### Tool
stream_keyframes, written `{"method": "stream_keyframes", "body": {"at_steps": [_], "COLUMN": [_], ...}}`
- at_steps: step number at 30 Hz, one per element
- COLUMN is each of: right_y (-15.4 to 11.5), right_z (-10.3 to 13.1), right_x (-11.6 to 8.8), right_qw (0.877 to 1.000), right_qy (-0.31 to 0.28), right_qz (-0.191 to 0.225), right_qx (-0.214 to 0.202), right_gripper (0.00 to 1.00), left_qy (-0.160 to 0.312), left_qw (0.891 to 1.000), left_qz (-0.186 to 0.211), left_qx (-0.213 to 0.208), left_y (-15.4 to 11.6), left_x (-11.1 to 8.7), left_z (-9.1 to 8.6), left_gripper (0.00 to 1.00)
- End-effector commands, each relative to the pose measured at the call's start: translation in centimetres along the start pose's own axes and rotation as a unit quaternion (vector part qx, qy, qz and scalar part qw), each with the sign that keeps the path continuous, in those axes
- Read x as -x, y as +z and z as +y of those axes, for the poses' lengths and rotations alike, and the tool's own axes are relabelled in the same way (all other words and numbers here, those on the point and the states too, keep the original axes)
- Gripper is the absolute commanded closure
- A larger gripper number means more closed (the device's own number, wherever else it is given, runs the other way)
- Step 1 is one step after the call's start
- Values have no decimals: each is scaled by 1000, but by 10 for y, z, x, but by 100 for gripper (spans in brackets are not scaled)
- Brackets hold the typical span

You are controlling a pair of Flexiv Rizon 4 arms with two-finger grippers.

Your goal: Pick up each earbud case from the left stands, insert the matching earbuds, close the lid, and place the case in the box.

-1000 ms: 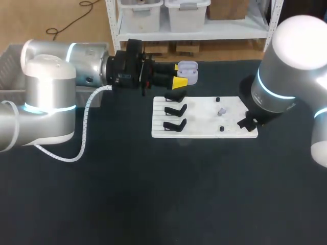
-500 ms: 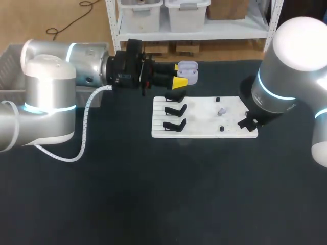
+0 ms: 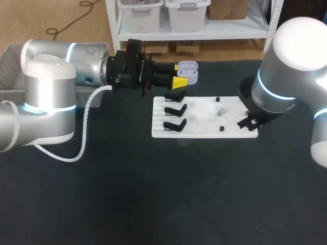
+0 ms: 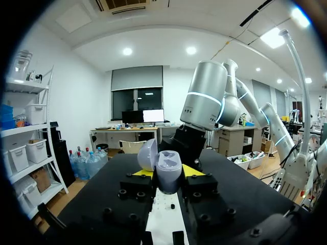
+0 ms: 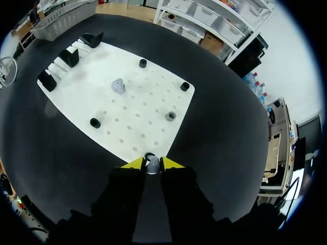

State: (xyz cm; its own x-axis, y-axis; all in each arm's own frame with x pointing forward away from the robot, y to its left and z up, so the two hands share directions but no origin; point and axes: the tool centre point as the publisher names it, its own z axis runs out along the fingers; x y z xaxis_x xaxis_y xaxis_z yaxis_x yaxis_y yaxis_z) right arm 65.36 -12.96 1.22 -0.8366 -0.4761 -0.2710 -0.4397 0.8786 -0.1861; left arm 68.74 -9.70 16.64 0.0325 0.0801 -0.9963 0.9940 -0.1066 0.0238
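Because our left gripper (image 4: 165, 176) holds the open earbud case (image 4: 168, 167) clamped between its yellow tips in the air, lifted clear of the black stands (image 3: 174, 109) and with its lid (image 4: 147, 154) tipped back, any loss of grip pressure would drop the case onto the surface (image 3: 153, 194). Our right gripper (image 5: 152, 163) stands narrow at the near right corner of the white board (image 3: 204, 118), its tips pinching a small grey earbud (image 5: 152, 164) at its black seat. The earbud is small and rounded. We judge that an off-centre pinch could let it rotate or slip out on lifting, and a rolled earbud would be hard to recover from the dark surface. If the earbud turns in the tips, it will not line up with its cavity in the case. Pressing it home could then push the case askew in the left gripper or jam the lid. The two arms must meet closely near the board, so a poorly planned approach could strike the stands or the second earbud (image 3: 222, 110) seated mid-board. Confirm that the earbud matches the case before insertion.
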Motion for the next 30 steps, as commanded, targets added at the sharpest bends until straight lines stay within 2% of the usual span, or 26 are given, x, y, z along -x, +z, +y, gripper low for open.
{"method": "stream_keyframes", "body": {"at_steps": [1, 8, 14, 18, 20, 24, 30], "right_y": [-9, -55, -115, -143, -153, -164, -169], "right_z": [2, 5, 11, 25, 33, 43, 47], "right_x": [0, 10, 34, 47, 51, 55, 54], "right_qw": [1000, 1000, 993, 985, 980, 973, 973], "right_qy": [-1, 20, 110, 168, 192, 224, 225], "right_qz": [-1, 5, 23, 41, 52, 55, 54], "right_qx": [-2, -18, -26, -10, -2, -25, -27], "right_gripper": [100, 100, 100, 100, 100, 100, 100], "left_qy": [1, 1, 1, 1, 1, 1, 1], "left_qw": [1000, 1000, 1000, 1000, 1000, 1000, 1000], "left_qz": [-1, -1, -1, -1, -1, -1, -1], "left_qx": [2, 2, 2, 2, 2, 2, 2], "left_y": [0, 0, 0, 0, 0, 0, 0], "left_x": [-1, -1, -1, -1, -1, -1, -1], "left_z": [-1, -1, -1, -1, -1, -1, -1], "left_gripper": [100, 100, 100, 100, 100, 100, 100]}}
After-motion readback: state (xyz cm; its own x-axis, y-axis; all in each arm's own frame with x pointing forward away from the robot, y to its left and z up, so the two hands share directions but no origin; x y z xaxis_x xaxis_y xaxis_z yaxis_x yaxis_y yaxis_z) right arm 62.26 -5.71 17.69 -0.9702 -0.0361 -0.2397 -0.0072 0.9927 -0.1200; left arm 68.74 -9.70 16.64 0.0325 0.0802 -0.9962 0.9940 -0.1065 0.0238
